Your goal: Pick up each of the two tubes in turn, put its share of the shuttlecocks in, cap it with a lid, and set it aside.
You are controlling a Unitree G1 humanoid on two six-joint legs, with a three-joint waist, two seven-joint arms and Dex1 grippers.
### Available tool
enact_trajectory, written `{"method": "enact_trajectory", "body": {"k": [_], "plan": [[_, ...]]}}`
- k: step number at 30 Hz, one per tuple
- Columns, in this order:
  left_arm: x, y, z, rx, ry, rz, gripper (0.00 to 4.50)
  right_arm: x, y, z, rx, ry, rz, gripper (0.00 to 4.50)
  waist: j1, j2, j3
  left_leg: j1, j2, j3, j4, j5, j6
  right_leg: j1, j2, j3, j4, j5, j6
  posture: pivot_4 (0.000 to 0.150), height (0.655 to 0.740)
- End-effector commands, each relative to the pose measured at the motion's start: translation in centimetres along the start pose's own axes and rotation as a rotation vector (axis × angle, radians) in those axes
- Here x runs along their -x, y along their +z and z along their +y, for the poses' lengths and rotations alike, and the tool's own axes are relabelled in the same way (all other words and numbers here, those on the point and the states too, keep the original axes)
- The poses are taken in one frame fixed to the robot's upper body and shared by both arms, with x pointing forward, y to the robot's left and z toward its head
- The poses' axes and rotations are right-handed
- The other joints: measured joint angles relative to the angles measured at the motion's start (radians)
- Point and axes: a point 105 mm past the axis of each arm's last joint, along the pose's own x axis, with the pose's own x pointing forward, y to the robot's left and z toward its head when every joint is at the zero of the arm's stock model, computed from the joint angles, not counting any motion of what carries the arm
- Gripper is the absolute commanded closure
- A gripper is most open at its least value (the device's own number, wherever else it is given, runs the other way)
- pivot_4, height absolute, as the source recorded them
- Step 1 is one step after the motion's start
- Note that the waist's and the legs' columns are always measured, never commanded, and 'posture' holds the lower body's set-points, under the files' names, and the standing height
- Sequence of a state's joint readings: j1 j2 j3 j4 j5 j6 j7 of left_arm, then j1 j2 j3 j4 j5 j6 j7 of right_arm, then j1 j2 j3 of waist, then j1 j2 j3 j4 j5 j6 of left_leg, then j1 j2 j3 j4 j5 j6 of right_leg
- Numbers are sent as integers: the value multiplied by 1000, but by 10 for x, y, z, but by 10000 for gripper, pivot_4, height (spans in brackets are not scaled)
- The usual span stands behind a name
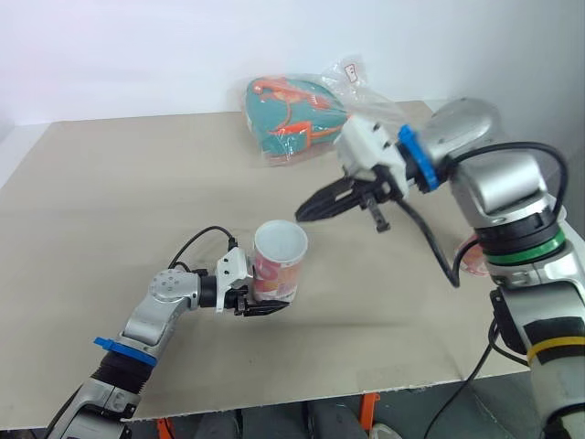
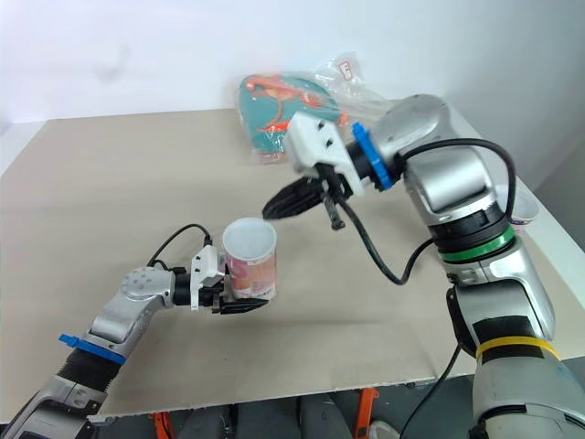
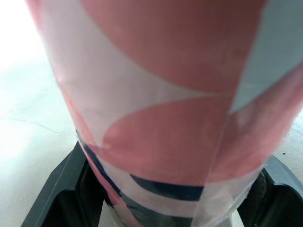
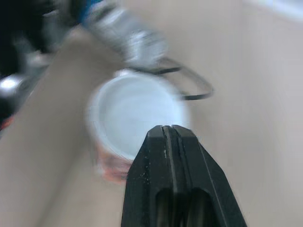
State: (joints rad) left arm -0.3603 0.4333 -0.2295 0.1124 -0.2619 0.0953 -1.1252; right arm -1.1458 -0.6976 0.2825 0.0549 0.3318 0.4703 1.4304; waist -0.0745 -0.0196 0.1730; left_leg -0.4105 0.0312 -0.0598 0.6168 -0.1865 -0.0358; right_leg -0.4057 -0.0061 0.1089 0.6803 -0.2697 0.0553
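Capping step: left gripper clamped on upright, capped tube.
Right gripper, fingers together and empty, hovers near its mouth; probably must set the tube aside.

Bare table lies left of the tube; right pincer (fingers together) hangs near its mouth.

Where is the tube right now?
Head views: the tube is gripped by the left claw, near-left over the table, the right claw by its lidded top.
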Motion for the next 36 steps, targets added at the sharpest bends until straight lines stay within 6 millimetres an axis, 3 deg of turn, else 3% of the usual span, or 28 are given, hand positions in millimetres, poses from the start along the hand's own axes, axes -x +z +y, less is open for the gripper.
{"method": "enact_trajectory", "body": {"k": [1,4,7,12,13,14,15,18,23,27,36], "plan": [[-4,-3,1,57,-5,2,14153,25,1,3,-20,-160,-7,28183,7,-2,1,0,0,0,0,0,0,0,0,-1,0,0,0,1500,7387],[-6,0,1,88,-15,-8,14153,30,-2,24,-67,-183,-21,13065,15,-1,2,-3,-1,-1,1,0,0,0,-1,-1,-2,-1,1,1500,7387],[-7,0,-3,93,-34,-2,14153,39,-4,35,-124,-253,-36,719,18,0,2,-5,-1,0,1,0,0,-2,-1,0,-2,-1,2,1500,7387],[-8,-1,-3,85,-41,4,14153,39,-12,50,-208,-318,-51,719,19,0,3,-4,-1,-1,1,0,0,-1,-1,-1,-2,0,2,1500,7387],[-8,0,-3,83,-45,3,5852,38,-13,54,-221,-317,-55,0,20,0,3,-4,-1,-1,1,0,0,-1,-1,0,-2,0,2,1500,7387],[-9,0,-4,79,-53,4,1717,36,-13,57,-234,-314,-62,0,20,-1,3,-4,-1,-1,1,0,0,-1,-1,0,-2,0,2,1500,7387],[-10,0,-5,67,-57,5,305,35,-14,61,-249,-311,-71,0,20,-1,3,-4,-1,0,1,0,0,-2,-1,0,-3,0,2,1500,7387],[-12,0,-6,46,-66,-4,305,29,-16,73,-293,-287,-97,0,23,-1,3,-5,-1,0,1,0,0,-2,-1,0,-3,0,2,1500,7387],[-10,18,0,48,-66,-95,305,9,-32,101,-411,-193,-111,0,27,-2,4,-6,-1,-1,1,-1,0,-1,-1,-1,-4,0,3,1500,7387],[-1,20,3,49,-62,-85,305,5,-41,103,-448,-202,-115,0,26,-3,4,-6,-1,0,2,-1,0,-2,-1,0,-5,1,4,1500,7387],[36,-2,-1,-3,-64,53,305,7,-43,100,-451,-215,-130,0,27,-5,5,-7,0,-1,1,-1,0,-2,-1,-1,-7,1,3,1500,7387]]}}
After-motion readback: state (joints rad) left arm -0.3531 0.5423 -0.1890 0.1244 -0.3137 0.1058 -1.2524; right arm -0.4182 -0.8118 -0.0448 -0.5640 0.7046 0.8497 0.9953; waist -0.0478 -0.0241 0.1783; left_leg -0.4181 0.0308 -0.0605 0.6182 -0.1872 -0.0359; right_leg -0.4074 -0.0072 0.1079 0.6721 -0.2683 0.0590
